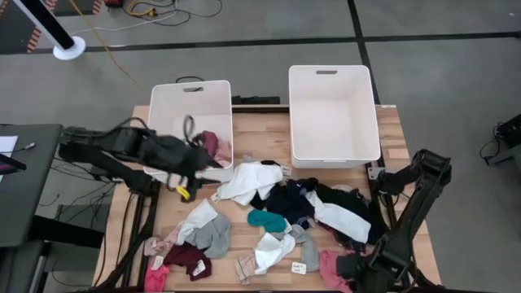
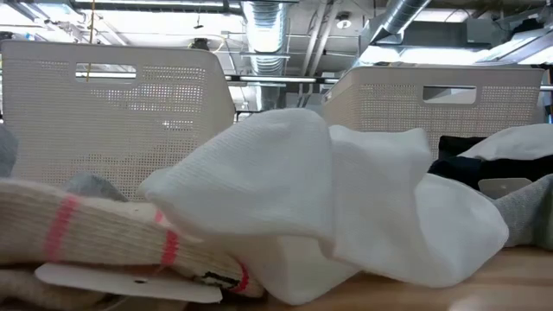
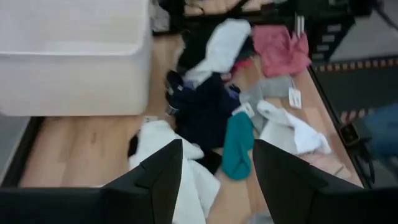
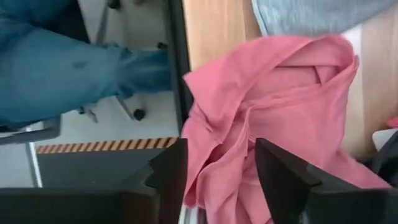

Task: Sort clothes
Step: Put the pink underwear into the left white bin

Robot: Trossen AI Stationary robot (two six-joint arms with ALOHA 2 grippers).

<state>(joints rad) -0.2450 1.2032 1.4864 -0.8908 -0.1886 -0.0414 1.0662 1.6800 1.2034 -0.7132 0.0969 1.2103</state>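
Overhead arrangement of a wooden table (image 1: 122, 224) bearing two white bins and a loose spread of clothes (image 1: 281, 213). The left bin (image 1: 171, 98) stands toward 11 o'clock of the tabletop and contains a maroon-pink garment (image 1: 213, 145) at its near right corner; the right bin (image 1: 332, 114) stands toward 1 o'clock. The clothes lie in a band from 7 o'clock to 4 o'clock across the near half of the table. A white garment (image 1: 248, 181) near the centre has its long axis running from 8 o'clock to 2 o'clock. A teal piece (image 1: 267, 220) lies just beyond the centre of the near half, long axis roughly 9 to 3 o'clock in the high view. A navy-black heap (image 1: 285, 202) touches it on its far side. A grey sock pair (image 1: 213, 236) and a maroon item (image 1: 189, 260) lie toward 7 o'clock. A pink garment (image 4: 273, 118) lies crumpled at the 5 o'clock edge, without a clear long axis. The left gripper (image 1: 189, 155) hovers over the near rim of the left bin; its fingers (image 3: 155, 180) stand apart with nothing between them. The right gripper (image 4: 217, 180) sits at the 5 o'clock corner directly above the pink garment; its fingers (image 4: 283, 174) are spread apart, and no cloth is pinched between them. In the low view a white sock (image 2: 328, 207) fills the foreground beside a cream sock with pink stripes (image 2: 95, 233).
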